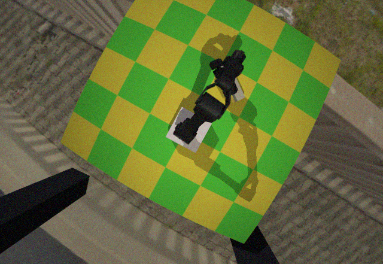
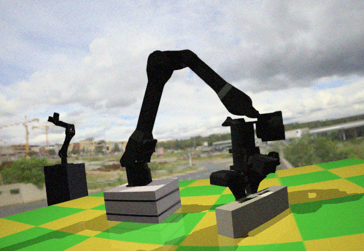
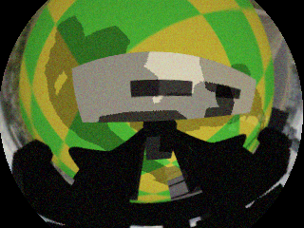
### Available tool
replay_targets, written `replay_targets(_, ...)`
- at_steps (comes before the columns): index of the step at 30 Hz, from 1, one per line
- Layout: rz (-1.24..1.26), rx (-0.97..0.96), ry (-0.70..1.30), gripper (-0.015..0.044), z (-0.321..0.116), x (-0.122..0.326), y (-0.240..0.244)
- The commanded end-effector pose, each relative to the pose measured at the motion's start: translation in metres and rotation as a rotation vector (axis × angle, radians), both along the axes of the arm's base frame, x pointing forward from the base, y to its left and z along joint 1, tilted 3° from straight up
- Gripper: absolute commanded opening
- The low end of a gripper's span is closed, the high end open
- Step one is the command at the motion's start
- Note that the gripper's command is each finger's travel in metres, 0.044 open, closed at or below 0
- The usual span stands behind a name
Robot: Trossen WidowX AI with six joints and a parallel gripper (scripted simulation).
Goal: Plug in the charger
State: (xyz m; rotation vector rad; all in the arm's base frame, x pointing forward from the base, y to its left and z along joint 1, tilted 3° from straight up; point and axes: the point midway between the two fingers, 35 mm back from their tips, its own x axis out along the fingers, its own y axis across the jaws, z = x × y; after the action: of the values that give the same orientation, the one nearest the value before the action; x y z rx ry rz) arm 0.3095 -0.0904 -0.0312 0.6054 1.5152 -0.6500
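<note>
The power strip (image 1: pixel 239 94) (image 2: pixel 260 213) (image 3: pixel 102 92) is a long grey box on the checkered surface. The wrist view shows two dark rectangular recesses in its top, one near the middle and one toward the right end. My gripper (image 2: pixel 246 193) (image 3: pixel 156 131) is shut on the dark charger (image 3: pixel 156 148), upright above the strip. In the exterior view the fingertips are close to the strip's top, partly in line with its far edge. In the wrist view the charger is at the strip's near edge, below the middle recess. The prongs cannot be made out, nor whether they touch the strip.
The arm's base stands on a grey block (image 1: pixel 195 145) (image 2: pixel 132 202) near the strip. A second small arm stands on a dark pedestal (image 2: pixel 66 183) at the back left in the exterior view. Shadows cross the checkered surface (image 1: pixel 130 78) and part of the strip.
</note>
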Motion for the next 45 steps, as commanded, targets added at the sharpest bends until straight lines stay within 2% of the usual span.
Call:
replay_targets(1, 0.003, -0.001, 0.0, 0.0, 0.0, 0.001, -0.001)
replay_targets(45, 0.003, -0.002, -0.001, 0.0, 0.0, 0.014, -0.013)
